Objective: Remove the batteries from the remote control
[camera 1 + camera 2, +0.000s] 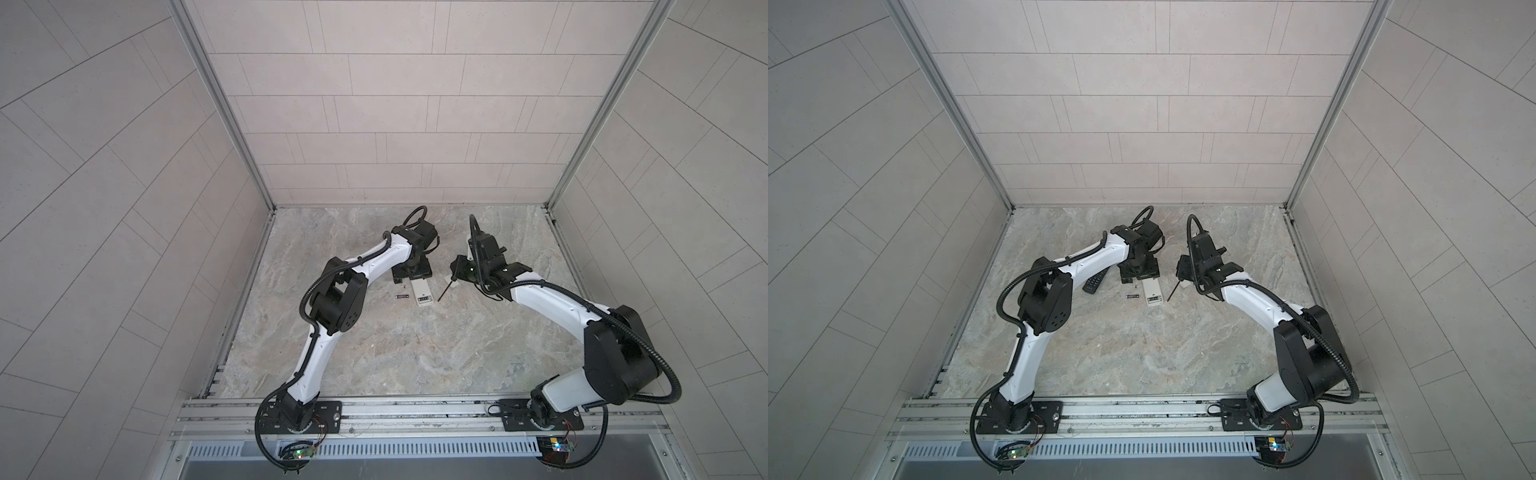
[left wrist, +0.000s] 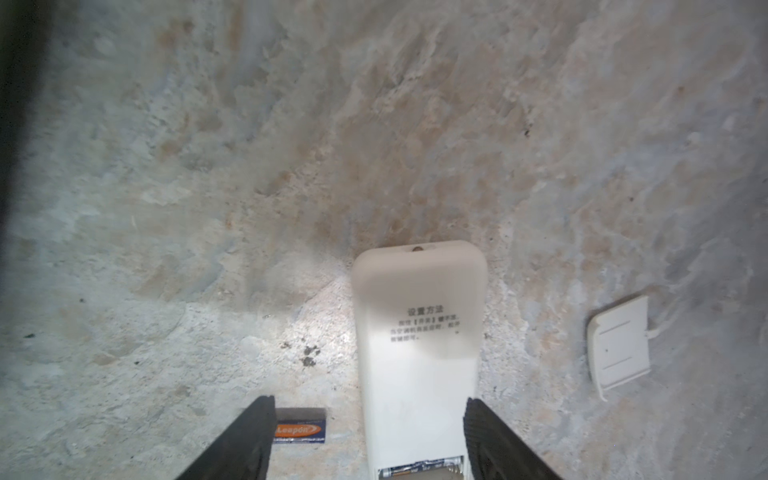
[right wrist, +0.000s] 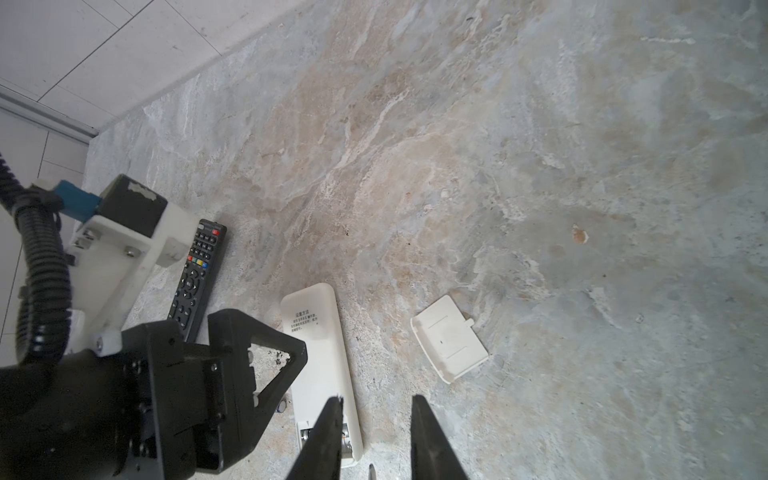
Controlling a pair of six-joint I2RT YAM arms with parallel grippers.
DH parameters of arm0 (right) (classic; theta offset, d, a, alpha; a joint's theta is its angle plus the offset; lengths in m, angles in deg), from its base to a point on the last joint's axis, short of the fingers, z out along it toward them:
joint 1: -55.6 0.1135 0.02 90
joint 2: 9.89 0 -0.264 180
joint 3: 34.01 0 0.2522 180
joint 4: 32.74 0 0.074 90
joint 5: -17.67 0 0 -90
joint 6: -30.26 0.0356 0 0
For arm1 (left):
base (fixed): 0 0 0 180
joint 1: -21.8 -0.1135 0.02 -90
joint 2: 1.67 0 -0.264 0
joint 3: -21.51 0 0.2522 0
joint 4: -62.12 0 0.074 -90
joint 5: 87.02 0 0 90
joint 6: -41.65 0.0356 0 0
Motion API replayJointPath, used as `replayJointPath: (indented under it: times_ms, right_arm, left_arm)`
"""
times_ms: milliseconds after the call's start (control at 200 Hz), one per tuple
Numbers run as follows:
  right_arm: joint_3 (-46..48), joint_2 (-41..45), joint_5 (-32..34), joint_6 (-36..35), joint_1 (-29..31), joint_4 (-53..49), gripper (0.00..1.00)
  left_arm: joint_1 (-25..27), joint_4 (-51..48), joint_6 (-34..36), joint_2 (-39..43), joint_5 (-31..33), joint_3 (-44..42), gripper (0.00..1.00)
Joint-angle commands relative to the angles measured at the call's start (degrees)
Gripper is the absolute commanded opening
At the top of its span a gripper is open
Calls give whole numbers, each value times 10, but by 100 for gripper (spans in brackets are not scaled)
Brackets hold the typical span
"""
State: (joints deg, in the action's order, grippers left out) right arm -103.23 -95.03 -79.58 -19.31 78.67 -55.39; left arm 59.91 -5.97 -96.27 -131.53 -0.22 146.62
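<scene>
Left wrist view: the left pincer (image 2: 369,401) stands wide open and empty, straddling the white remote (image 2: 415,365). A loose battery (image 2: 300,428) lies just inside one finger (image 2: 253,436), and a seated battery (image 2: 419,471) sits in the open bay between the fingers. Closing here would likely clamp the casing or roll the loose cell away.

Right wrist view: the right pincer (image 3: 377,399) is narrowed on a screwdriver (image 3: 371,471), whose tip shows between its fingers beside the remote's open end. A hard pry could flick the cell out.

In both top views the pincers hang near each other, so they could collide.
</scene>
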Motion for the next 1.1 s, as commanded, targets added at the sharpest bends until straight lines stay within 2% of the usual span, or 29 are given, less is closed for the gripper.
replayJointPath:
  times_ms: [0, 390, 635, 876, 1096]
  right_arm:
    - [14, 28, 13, -12, 3, 36, 0]
    - [62, 67, -4, -27, 3, 138, 0]
    - [65, 58, -24, -32, 5, 153, 0]
    - [44, 48, -16, -35, 29, 113, 0]
    - [29, 46, 47, -30, 63, 59, 0]
  left_arm:
    - [7, -39, 3, -13, 12, 23, 79]
    - [11, -84, 0, -71, 9, 86, 77]
    - [11, -99, -18, -84, 17, 97, 72]
    - [5, -85, -39, -51, 32, 76, 72]
    - [-4, -81, -22, -61, -3, 102, 75]
